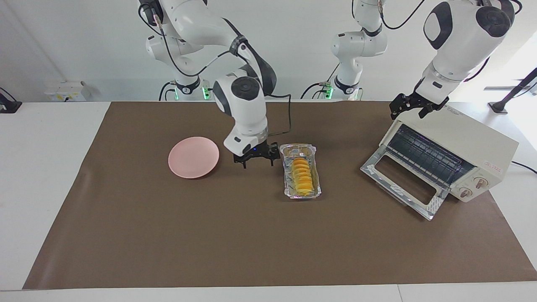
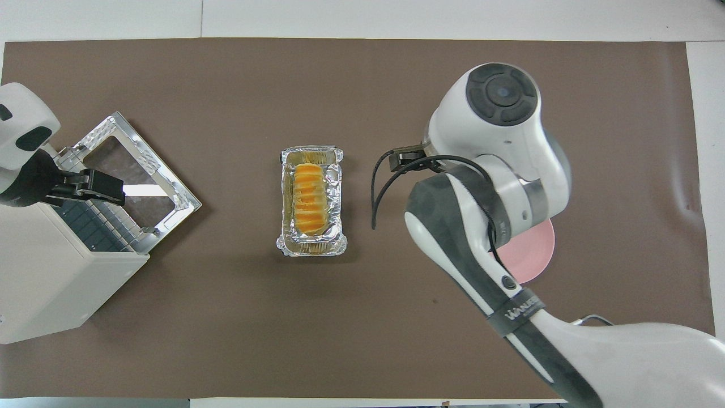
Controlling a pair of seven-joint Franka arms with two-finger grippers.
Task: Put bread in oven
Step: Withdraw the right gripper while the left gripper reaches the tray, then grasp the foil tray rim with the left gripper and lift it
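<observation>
Bread (image 1: pixel 303 176) sat in tray (image 1: pixel 289 184), oven (image 1: pixel 451 157) door down. Right gripper (image 1: pixel 257 159) hung open, empty, between tray and plate (image 1: pixel 193 157). Left gripper (image 1: pixel 413 108) open over oven.

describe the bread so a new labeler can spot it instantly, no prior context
Start from the brown mat on the table: near its middle sits a crinkled silver foil tray, between the pink plate and the cream oven. The bread lies in that tray. It is the only golden-yellow thing here, a small ridged loaf of slice-like segments.

Bread (image 1: pixel 303 176) lies in foil tray (image 1: pixel 288 181); oven (image 1: pixel 470 144) door open.
</observation>
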